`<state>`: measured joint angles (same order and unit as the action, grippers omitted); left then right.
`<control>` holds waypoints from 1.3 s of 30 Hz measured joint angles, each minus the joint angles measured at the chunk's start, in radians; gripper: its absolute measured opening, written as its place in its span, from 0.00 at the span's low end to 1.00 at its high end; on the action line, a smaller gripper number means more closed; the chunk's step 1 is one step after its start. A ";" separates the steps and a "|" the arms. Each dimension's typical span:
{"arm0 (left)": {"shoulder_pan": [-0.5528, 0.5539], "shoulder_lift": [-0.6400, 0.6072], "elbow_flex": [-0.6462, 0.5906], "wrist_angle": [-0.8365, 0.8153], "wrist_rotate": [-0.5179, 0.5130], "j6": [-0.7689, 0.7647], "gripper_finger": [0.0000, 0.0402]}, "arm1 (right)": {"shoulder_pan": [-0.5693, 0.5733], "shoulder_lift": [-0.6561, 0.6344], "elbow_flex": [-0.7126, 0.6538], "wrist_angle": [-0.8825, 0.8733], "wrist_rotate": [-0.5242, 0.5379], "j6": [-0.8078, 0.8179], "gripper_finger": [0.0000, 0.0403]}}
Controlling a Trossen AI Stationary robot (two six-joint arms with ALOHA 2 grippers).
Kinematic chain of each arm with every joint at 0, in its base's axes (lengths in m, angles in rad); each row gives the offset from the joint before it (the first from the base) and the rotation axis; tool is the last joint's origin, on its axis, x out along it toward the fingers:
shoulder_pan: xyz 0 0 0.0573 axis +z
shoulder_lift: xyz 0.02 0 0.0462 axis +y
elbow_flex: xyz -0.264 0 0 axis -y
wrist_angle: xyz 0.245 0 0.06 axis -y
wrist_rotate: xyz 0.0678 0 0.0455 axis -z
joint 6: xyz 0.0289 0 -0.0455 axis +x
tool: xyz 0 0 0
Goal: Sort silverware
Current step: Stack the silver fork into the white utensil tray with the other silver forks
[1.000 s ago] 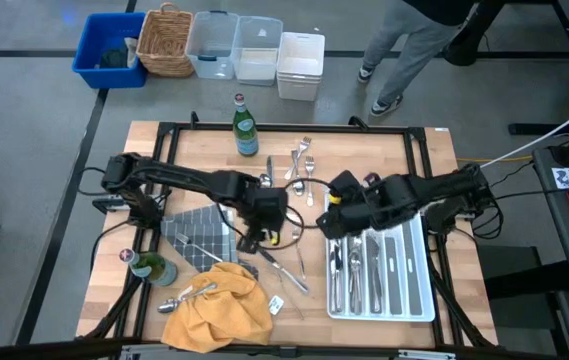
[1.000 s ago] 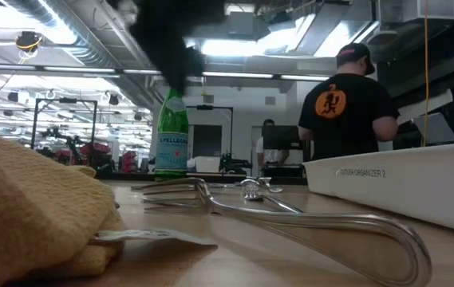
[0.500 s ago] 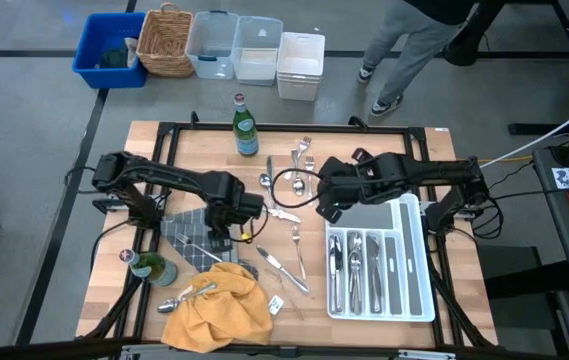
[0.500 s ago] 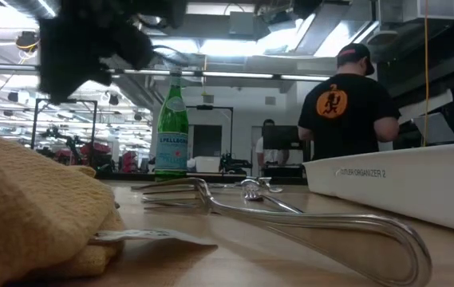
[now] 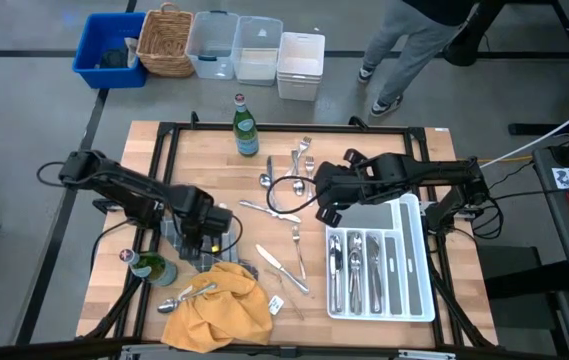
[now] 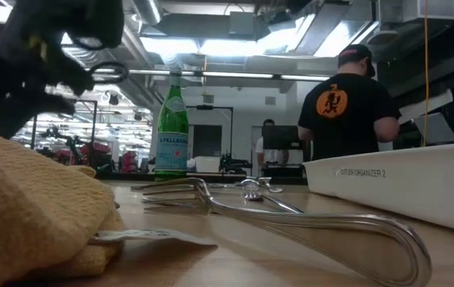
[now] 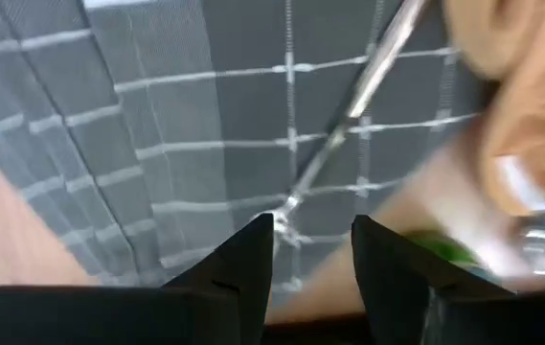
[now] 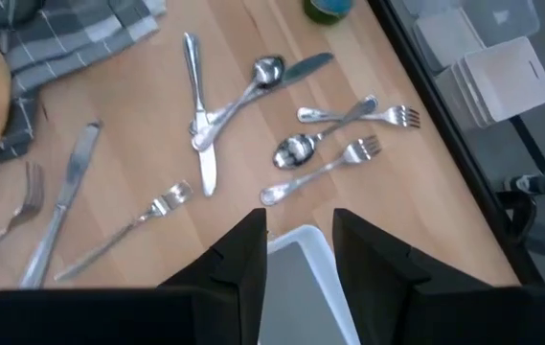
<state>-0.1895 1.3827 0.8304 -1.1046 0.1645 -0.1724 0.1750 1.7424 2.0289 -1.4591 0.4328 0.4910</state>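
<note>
The left gripper (image 5: 207, 238) hangs over the grey checked cloth (image 5: 186, 237) on the robot's left side of the table (image 5: 364, 150), its fingers (image 7: 248, 259) parted with nothing between them. In its wrist view a slim piece of silverware (image 7: 349, 115) lies on the cloth just ahead of the fingertips, its end close to the gap but not gripped. Beside that gripper, toward the table's front edge, sits the yellow cloth (image 5: 219, 305) with a spoon (image 5: 186, 297) on it; a green bottle (image 5: 152, 268) stands just to its outer side.

The right gripper (image 5: 324, 208) is above the far corner of the white tray (image 5: 419, 250), fingers (image 8: 243, 259) apart and empty — the tray's corner (image 8: 296, 249) shows right below the gap in its wrist view. Ahead of it, loose silverware is spread on the bare wood: a crossed knife and spoon (image 8: 216, 115), two forks and a spoon (image 8: 334, 144) farther out, and a fork (image 8: 124, 230) and a knife (image 8: 66, 196) off toward the cloths. More pieces (image 5: 354, 270) already lie in the tray's compartments, behind this gripper.

A second green bottle (image 5: 245, 127) stands upright at the far edge, well apart from both grippers. In the low view a fork (image 6: 290, 215) lies close across the wood, and a person in a dark shirt (image 6: 346, 112) stands beyond the table.
</note>
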 joint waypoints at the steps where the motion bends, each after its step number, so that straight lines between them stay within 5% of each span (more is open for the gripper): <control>1: -0.005 0.000 -0.023 0.035 -0.011 0.018 0.33 | 0.001 0.000 0.000 0.008 0.000 0.000 0.30; 6: -0.027 0.000 -0.118 0.176 -0.028 0.082 0.33 | 0.001 0.000 0.000 0.018 -0.009 0.000 0.30; 39: -0.179 0.008 -0.114 0.169 -0.128 0.042 0.33 | 0.001 0.000 0.000 0.022 -0.026 0.027 0.30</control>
<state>-0.3683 1.3903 0.7162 -0.9360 0.0362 -0.1303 0.1761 1.7424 2.0289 -1.4372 0.4065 0.5182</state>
